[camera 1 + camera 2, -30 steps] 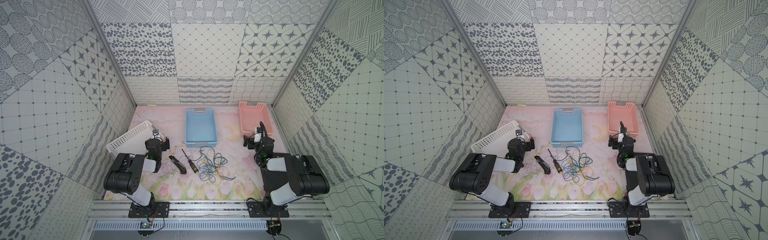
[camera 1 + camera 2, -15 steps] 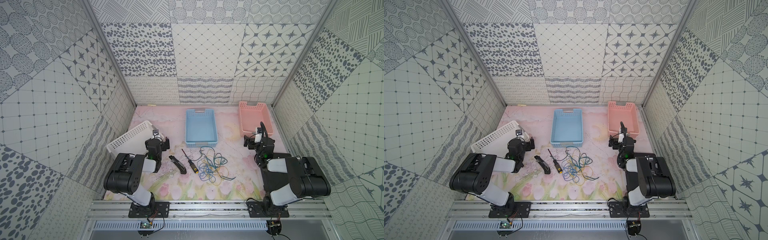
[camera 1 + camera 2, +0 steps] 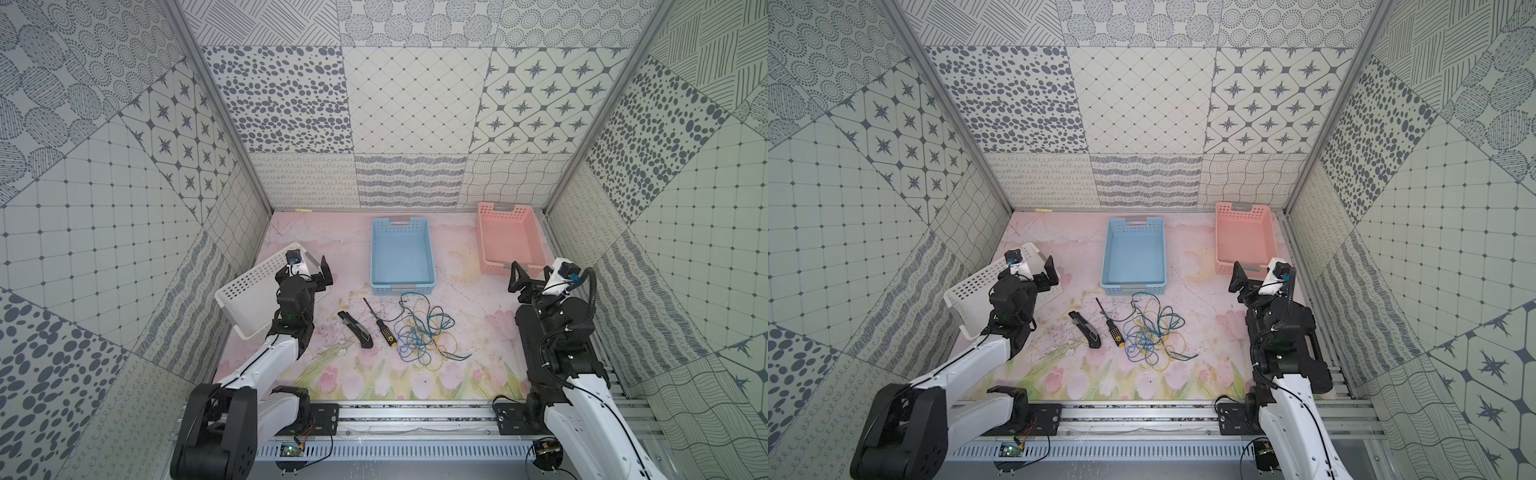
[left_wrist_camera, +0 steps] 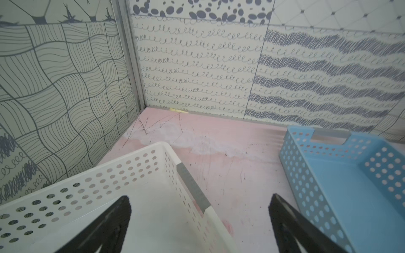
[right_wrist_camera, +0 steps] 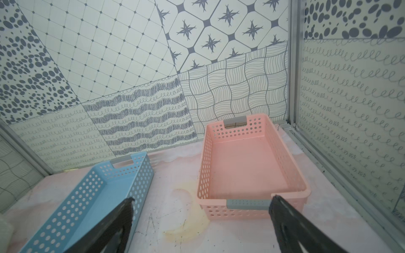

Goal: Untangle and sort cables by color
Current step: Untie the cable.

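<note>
White basket [image 3: 249,291] at mid-left lies partly under the left claw [image 4: 199,199], spread wide and empty; the cables [image 3: 419,332] lie tangled at lower centre in both top views, just right of the screwdriver [image 3: 380,326]. Best pinch one outlying loop clear of it; the right claw [image 5: 202,199] gapes empty too.
</note>
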Available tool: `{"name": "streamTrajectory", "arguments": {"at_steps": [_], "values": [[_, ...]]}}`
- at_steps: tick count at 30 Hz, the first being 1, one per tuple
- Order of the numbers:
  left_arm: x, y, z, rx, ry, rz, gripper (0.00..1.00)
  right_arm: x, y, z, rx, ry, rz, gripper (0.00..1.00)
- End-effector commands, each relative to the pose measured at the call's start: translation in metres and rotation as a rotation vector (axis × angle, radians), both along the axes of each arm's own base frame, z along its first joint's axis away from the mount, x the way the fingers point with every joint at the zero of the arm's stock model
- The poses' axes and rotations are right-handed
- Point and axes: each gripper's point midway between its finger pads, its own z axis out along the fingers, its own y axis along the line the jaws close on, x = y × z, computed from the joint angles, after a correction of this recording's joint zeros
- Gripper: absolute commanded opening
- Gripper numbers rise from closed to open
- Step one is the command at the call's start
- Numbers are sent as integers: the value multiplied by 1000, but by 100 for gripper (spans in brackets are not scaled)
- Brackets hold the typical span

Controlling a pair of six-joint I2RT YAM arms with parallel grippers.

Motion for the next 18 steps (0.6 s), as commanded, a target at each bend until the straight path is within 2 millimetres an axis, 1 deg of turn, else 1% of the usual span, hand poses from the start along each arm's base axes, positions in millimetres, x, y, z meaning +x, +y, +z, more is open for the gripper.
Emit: {"name": "streamTrajectory", "arguments": {"at_steps": [1,3,7,8,9,11,13,15,16,18], "values": [[-26,-19,-16,-331,107,-66,100,-8,22,-21,238,79,120,99],[-32,-33,-18,-495,103,-125,100,-11,46,-16,292,76,268,99],[-46,-81,-7,-710,99,-405,100,-22,94,-10,378,101,575,99],[-49,-91,-6,-760,111,-464,100,-24,103,-10,384,109,631,99],[-52,-102,-4,-809,129,-526,100,-27,119,-10,377,122,697,99],[-58,-122,-6,-893,202,-624,99,-35,150,-16,314,173,786,99],[-65,-148,-12,-936,287,-723,97,-45,185,-34,190,239,823,99],[-76,-176,-21,-927,373,-806,96,-55,211,-52,77,296,835,99],[-83,-190,-28,-909,415,-832,96,-60,222,-63,33,326,844,99],[-96,-211,-44,-854,476,-859,96,-65,237,-84,-26,379,842,99]]}}
